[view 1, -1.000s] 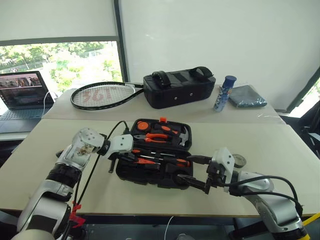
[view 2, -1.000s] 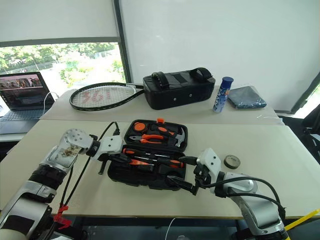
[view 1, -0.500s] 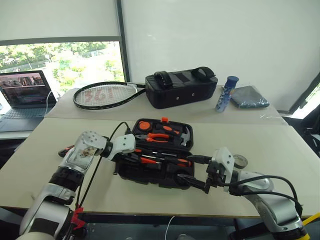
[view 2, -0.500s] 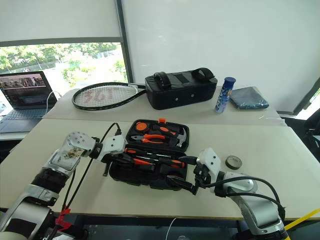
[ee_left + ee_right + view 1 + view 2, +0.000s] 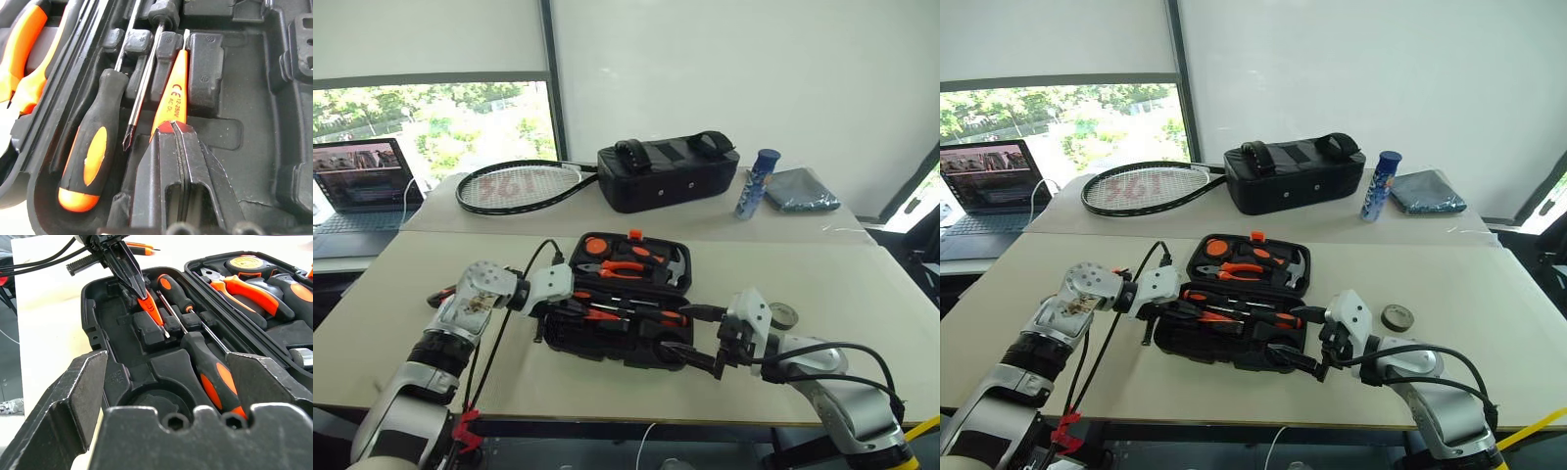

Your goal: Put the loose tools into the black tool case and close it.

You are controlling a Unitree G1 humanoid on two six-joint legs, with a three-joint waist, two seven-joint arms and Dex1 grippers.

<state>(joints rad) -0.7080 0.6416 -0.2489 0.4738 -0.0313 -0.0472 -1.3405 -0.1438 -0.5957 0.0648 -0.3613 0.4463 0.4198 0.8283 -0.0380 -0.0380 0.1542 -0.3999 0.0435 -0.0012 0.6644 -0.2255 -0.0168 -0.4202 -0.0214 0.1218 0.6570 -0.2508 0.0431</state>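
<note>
The black tool case (image 5: 607, 349) lies open in the middle of the table. My left gripper (image 5: 173, 128) is shut, its tips touching the rear end of the small orange tester screwdriver (image 5: 172, 90), which lies in a slot of the case. Beside it lie two orange-and-black screwdrivers (image 5: 85, 161) (image 5: 215, 377). My right gripper (image 5: 690, 336) is open at the case's near right corner, holding nothing. The grey tape roll (image 5: 783, 315) sits on the table to the right. A small orange-and-black tool (image 5: 141, 246) lies on the table left of the case.
The lid half holds pliers (image 5: 619, 267), a hammer (image 5: 674, 266) and a round orange tape measure (image 5: 594, 246). On the far table are a black padded bag (image 5: 666, 176), a racket (image 5: 514, 186), a blue can (image 5: 755, 183), a grey cloth (image 5: 800, 189) and a laptop (image 5: 357, 176).
The camera has shifted slightly. My left wrist has turned a little while its tips stay at the tester in the case. The right gripper has kept still and open.
</note>
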